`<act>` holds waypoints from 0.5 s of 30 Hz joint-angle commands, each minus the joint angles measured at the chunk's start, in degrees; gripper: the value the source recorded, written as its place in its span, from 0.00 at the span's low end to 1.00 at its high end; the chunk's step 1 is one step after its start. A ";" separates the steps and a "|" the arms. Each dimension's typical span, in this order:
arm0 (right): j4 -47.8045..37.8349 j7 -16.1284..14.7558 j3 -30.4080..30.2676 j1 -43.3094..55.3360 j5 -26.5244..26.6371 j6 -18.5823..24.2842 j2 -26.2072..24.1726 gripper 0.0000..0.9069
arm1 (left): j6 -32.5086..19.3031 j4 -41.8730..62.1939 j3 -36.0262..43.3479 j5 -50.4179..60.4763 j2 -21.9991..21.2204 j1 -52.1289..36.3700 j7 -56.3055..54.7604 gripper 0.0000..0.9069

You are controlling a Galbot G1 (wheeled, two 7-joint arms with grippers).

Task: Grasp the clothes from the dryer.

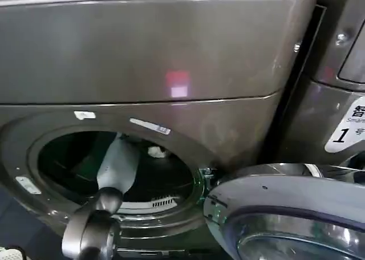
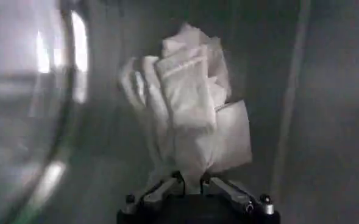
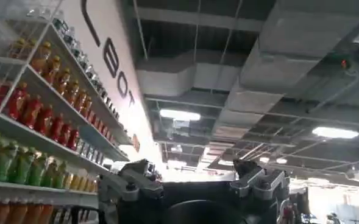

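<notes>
The dryer [image 1: 171,60] is a bronze-grey front loader with its round porthole open onto a dark steel drum [image 2: 325,122]. My left arm [image 1: 117,166] reaches through the porthole. Deep inside, a bit of the white clothes [image 1: 157,151] shows past the arm. In the left wrist view my left gripper [image 2: 191,180] is shut on the lower end of the white fabric bundle [image 2: 188,103], which rises crumpled from between the fingertips. My right gripper [image 3: 191,176] is open with nothing between its fingers, pointing up at a ceiling away from the machine.
The dryer's door [image 1: 291,208] stands swung open at the lower right, its glass bowl facing sideways. A neighbouring machine [image 1: 336,100] with a white label stands to the right. Shelves of bottled drinks [image 3: 33,122] show in the right wrist view.
</notes>
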 commanded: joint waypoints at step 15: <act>1.57 0.21 -0.54 -0.38 1.18 2.01 0.22 1.00 | 4.32 -24.31 1.65 -43.30 -2.66 18.26 -54.98 0.00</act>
